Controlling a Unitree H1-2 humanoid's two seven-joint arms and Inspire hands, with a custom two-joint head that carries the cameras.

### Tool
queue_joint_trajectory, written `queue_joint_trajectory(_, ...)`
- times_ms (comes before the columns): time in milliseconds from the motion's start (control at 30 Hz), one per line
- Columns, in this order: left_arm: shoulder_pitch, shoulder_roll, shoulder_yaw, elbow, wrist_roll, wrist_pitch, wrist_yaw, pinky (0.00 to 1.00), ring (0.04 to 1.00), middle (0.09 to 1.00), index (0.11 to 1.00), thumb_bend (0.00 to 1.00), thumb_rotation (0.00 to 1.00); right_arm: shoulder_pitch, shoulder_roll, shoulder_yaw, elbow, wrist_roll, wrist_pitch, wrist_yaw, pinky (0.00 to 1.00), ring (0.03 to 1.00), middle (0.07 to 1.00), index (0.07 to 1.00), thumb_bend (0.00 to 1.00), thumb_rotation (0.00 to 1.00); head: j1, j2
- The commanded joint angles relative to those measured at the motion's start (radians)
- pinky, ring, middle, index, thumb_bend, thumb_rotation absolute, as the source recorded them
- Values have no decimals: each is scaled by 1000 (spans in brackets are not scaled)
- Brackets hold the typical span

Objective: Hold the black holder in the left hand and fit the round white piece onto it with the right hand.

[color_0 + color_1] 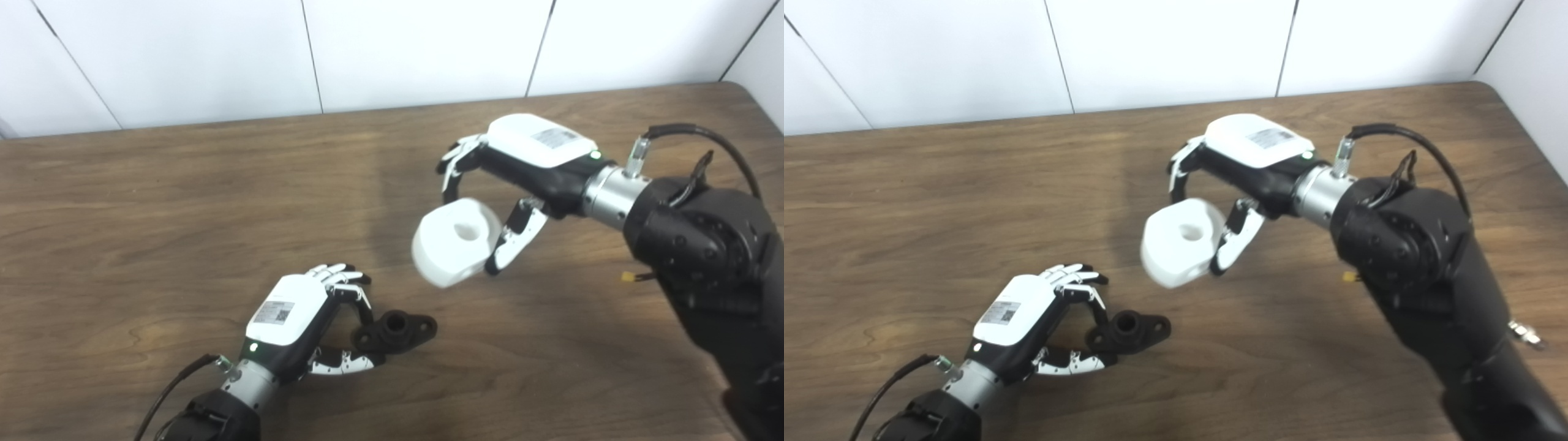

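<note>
Pinching the small black plastic holder [395, 331] at one end, the left hand [294, 324] grips loosely on the wooden counter [153, 245]. The right hand [520, 165] carries the round white piece [453, 242] between closed fingers [511, 242]; misaligned pressing could twist the holder free.

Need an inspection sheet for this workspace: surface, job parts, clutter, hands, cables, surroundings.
Surface: brown wood-grain table, no damage seen.
Job's things: black holder low at the table, whether resting on it unclear; round white piece raised up and right of it, not fitted.
Clutter: nothing seen.
Hands: left hand shut on the holder's end; right hand shut on the white piece.
Cables: black cable looped at right wrist; another at left wrist.
Surroundings: white panelled wall behind the table.
</note>
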Motion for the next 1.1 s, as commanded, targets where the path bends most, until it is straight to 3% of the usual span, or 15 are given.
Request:
queue_joint_trajectory(0,19,-2,-28,12,22,37,-82,872,889,818,488,515,55,-17,16,-6,-46,-16,10,25,908,896,812,482,526,149,-3,11)
queue_joint_trajectory(167,15,-12,-34,-3,33,59,-107,868,889,817,488,515,54,-13,37,19,-71,-15,-3,54,866,884,803,481,526,149,-6,31)
queue_joint_trajectory(567,0,-23,-40,-20,37,87,-141,874,894,823,488,514,56,-18,75,29,-105,-24,3,103,872,901,815,482,526,147,-6,68)
queue_joint_trajectory(1067,-3,-27,-43,-29,42,92,-149,872,891,821,488,514,57,-1,102,61,-55,-22,-99,49,805,884,802,481,527,145,-7,78)
